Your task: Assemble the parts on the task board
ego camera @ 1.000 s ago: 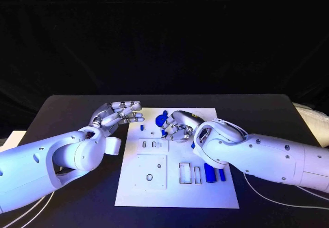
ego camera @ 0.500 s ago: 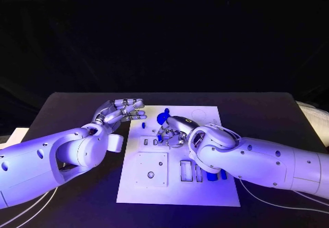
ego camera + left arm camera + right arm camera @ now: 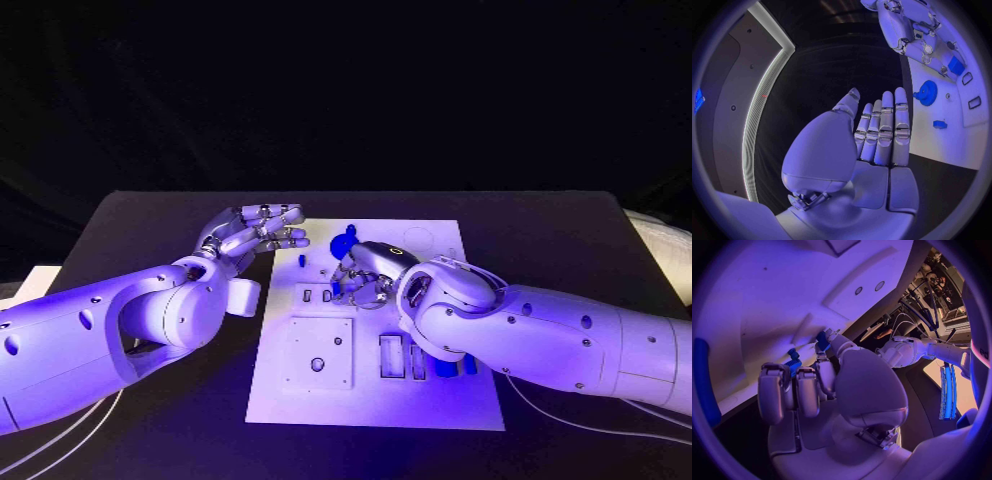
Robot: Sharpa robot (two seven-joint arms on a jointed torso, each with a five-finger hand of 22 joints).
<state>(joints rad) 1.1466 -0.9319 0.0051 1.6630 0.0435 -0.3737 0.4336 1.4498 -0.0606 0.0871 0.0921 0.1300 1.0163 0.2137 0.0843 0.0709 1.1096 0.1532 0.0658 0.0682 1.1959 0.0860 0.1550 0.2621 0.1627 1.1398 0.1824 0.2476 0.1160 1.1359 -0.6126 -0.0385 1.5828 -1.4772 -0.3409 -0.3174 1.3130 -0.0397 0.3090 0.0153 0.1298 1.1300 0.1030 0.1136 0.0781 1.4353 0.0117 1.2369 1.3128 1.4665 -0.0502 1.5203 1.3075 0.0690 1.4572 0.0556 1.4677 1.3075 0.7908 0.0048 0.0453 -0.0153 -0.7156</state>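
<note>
task board point(image 3: 378, 400): lying flat mid-table. right hand point(image 3: 368, 272): reaching down over the board's far half, pinching a small blue part point(image 3: 822, 339) in its fingertips. left hand point(image 3: 260, 232): hovering beside the board's far left corner, fingers straight and close together, grasping nothing. blue gear part point(image 3: 927, 93): resting on the board near the right hand.

The right silver hand point(image 3: 368, 276) and its bulky white forearm point(image 3: 548, 335) lie across the white rectangular task board point(image 3: 378, 405), blocking its middle and right side, while the board's near end and far right corner lie open.
</note>
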